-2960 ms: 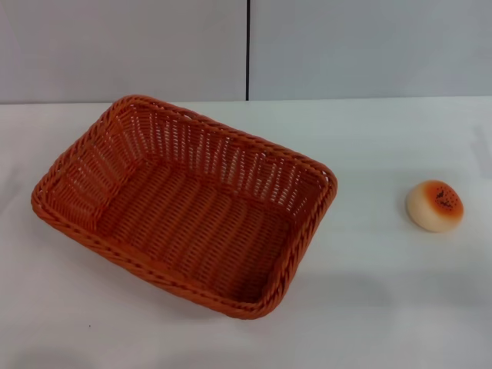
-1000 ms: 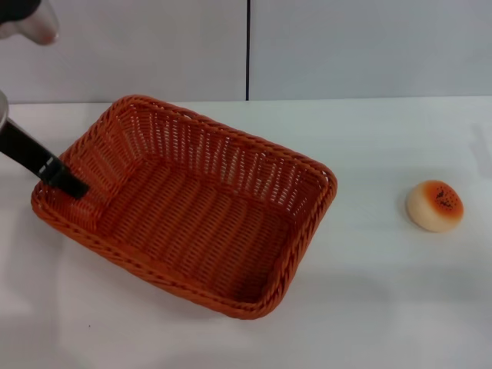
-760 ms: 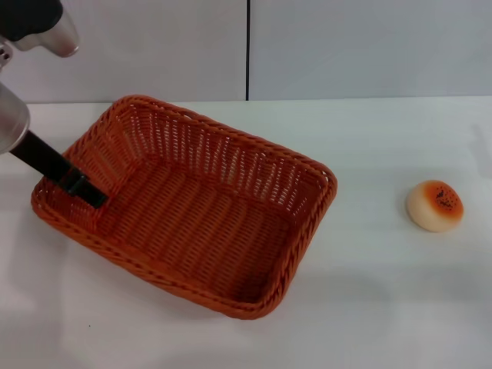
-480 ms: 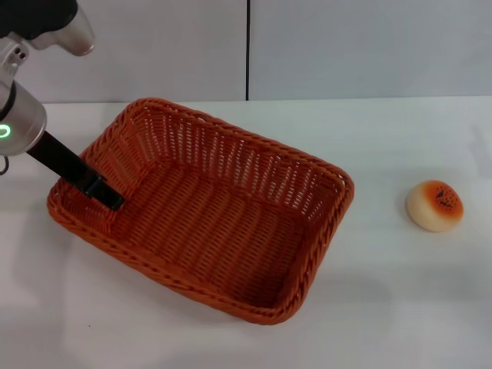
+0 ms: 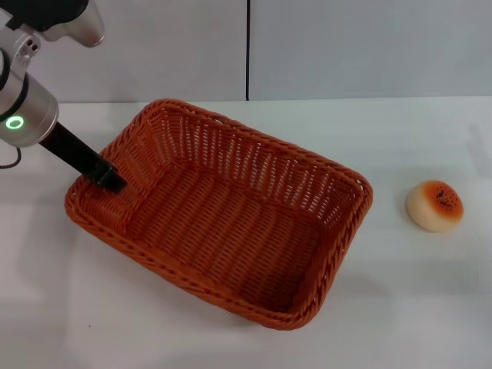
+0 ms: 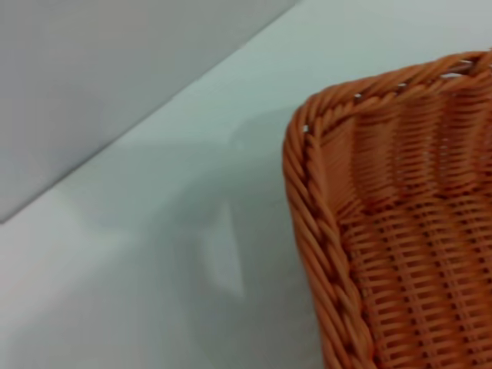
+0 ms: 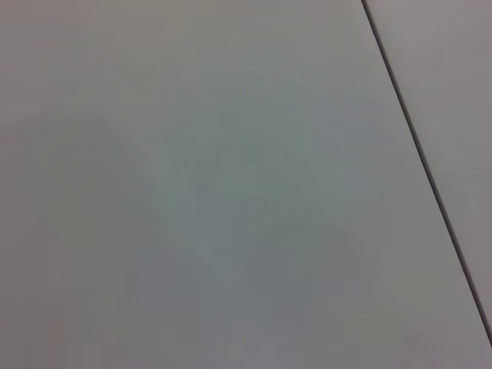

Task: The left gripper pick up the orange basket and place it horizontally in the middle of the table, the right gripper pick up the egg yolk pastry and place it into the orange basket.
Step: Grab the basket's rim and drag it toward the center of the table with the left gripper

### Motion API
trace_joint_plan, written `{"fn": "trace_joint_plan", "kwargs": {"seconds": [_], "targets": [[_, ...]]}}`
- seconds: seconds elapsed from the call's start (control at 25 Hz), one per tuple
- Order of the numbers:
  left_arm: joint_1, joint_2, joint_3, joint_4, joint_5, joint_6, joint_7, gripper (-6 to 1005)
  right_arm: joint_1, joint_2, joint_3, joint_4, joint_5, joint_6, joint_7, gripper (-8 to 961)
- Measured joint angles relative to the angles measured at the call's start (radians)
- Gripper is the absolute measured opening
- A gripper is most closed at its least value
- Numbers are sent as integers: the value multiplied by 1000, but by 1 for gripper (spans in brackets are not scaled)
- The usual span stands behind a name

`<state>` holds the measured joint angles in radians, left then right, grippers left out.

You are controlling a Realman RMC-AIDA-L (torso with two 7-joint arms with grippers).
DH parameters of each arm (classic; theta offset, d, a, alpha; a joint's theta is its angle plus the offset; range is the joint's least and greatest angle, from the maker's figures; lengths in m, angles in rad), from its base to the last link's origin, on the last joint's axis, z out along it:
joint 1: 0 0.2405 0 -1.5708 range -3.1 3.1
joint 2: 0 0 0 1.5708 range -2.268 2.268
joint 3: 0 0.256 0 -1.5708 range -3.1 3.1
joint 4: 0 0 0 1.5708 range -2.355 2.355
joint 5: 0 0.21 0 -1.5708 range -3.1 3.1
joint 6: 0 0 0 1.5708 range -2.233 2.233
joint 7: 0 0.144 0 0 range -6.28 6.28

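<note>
The orange basket (image 5: 254, 165) lies skewed across the left and middle of the white table (image 5: 415, 307). My left gripper (image 5: 108, 178) reaches in from the upper left and is shut on the rim of the basket's left short wall, with one dark finger inside the basket. A corner of the basket (image 6: 400, 254) with its braided rim fills one side of the left wrist view. The egg yolk pastry (image 5: 435, 205) sits alone on the table at the right, well apart from the basket. My right gripper is out of view.
A grey panelled wall (image 5: 346, 46) with a dark vertical seam backs the table. The right wrist view shows only that grey wall (image 7: 231, 192) and a seam.
The left arm came in from the upper left and took hold of the basket's left wall. The basket has since shifted to the right and slightly nearer with it. The pastry has not moved.
</note>
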<state>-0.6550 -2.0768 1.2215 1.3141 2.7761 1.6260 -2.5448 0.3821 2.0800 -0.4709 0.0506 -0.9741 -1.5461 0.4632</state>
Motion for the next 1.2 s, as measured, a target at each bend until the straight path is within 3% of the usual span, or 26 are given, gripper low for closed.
{"fn": "trace_joint_plan", "kwargs": {"seconds": [0.16, 0.36, 0.48, 0.76, 1.0, 1.2], "targets": [[-2, 1, 0, -8, -1, -35, 5, 487, 1, 0, 0, -2, 0, 2, 0, 640], [4, 4, -5, -12, -2, -63, -22, 278, 8, -1, 0, -6, 0, 9, 0, 640], [9, 7, -12, -20, 13, -70, -89, 221, 14, -2, 0, -11, 0, 17, 0, 640], [38, 10, -45, -10, 15, -47, -149, 220, 32, -3, 0, -17, 0, 27, 8, 640], [96, 12, -129, 48, -16, 68, -170, 203, 50, -3, 0, -18, 0, 28, 8, 640], [142, 13, -134, 101, -79, 129, -168, 173, 60, -3, 0, -19, 0, 28, 9, 640]]}}
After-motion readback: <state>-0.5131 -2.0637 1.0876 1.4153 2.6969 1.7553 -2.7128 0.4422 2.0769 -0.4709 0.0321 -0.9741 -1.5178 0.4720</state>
